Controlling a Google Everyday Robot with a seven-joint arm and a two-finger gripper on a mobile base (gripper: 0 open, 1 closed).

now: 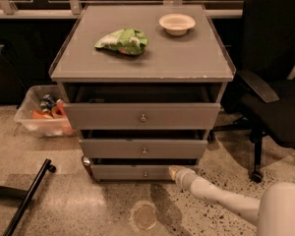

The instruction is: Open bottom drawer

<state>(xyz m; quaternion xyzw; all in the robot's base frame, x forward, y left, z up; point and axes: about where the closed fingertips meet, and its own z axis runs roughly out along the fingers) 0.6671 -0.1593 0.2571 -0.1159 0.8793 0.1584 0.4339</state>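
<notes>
The grey cabinet [142, 58] has three drawer fronts. The bottom drawer [118, 172] is the lowest and narrowest front, just above the floor, with one small round metal knob [145, 173]. A dark gap shows above its front. My gripper [173, 171] is at the end of the white arm [221, 196] that comes in from the lower right. Its tip is against the right part of the bottom drawer's front, a little right of the knob.
A green bag [123, 41] and a white bowl [177, 23] lie on the cabinet top. A black office chair [270, 87] stands at the right. A clear bin [42, 113] with cans sits at the left. A black bar [27, 200] lies on the floor at the lower left.
</notes>
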